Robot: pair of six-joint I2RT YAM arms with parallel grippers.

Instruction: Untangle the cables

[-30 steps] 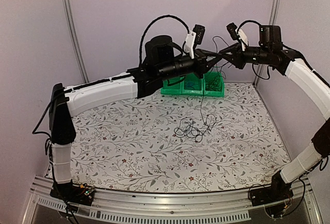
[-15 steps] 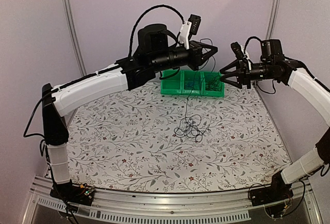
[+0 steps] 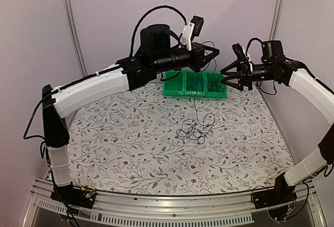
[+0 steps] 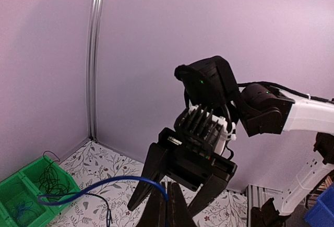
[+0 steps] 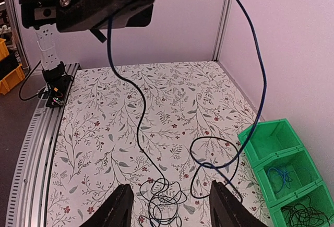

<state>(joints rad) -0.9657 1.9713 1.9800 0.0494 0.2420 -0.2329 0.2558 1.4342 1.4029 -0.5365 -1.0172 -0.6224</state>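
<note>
The cables (image 3: 193, 131) lie in a small loose tangle on the floral table, mostly black loops. From the tangle (image 5: 166, 204) a thin dark strand (image 5: 131, 88) rises to my left gripper (image 3: 213, 55), which hangs high over the back of the table. In the left wrist view that gripper (image 4: 170, 206) is shut on the blue cable (image 4: 99, 183). The blue cable (image 5: 262, 81) arcs out and drops to a loop beside the tangle. My right gripper (image 3: 223, 79) faces the left one from the right and is open, holding nothing. Its fingers (image 5: 121, 208) frame the tangle far below.
Three joined green bins (image 3: 194, 94) stand against the back wall, with coiled cables inside them (image 5: 271, 133). Purple walls close the back and both sides. An aluminium rail (image 5: 36, 133) runs along the table's near edge.
My right gripper opened, let go of the cable and dropped lower, away from the left gripper. The left gripper rose, keeping the blue cable. A released loop settled beside the tangle.
</note>
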